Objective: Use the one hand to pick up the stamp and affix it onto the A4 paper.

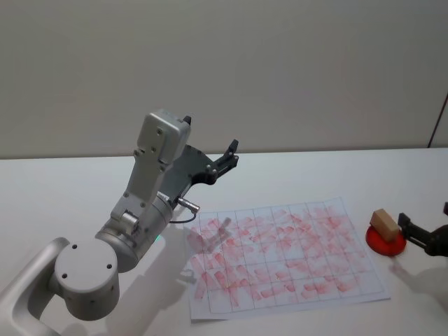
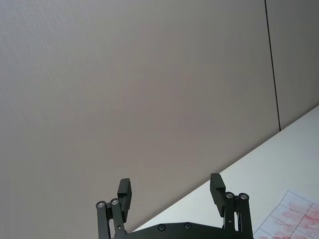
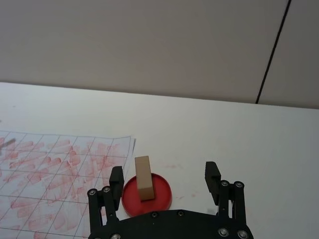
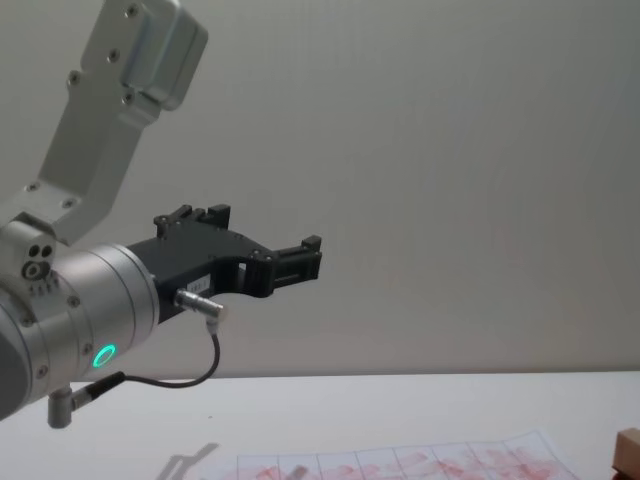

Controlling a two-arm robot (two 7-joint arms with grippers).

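The white surface [image 1: 70,182] carries everything. Above its 9 o'clock side the left end effector [image 2: 170,182] hangs raised and idle, fingers apart and holding nothing.

The A4 paper [image 1: 280,252] lies flat toward 5 o'clock of the head view, a grid of thin-lined boxes crowded with smudgy red marks. It is thin and light, so a sideways drag would probably shift it, and a straight downward press suits it better.

The right end effector [image 3: 164,173] sits low at the paper's 3 o'clock. Its fingers are spread and empty, just short of a red round pad [image 1: 386,241] that lies just off the paper's 3 o'clock edge.

The stamp [image 1: 385,222] rests on that pad, untouched. It looks light and rigid, with plain wood faces that should give decent friction. Its narrow footprint could let it tip if nudged from one side, so I would pinch its two long flat sides near mid-height. It is a small rectangular block of pale tan wood with squared edges and no handle.
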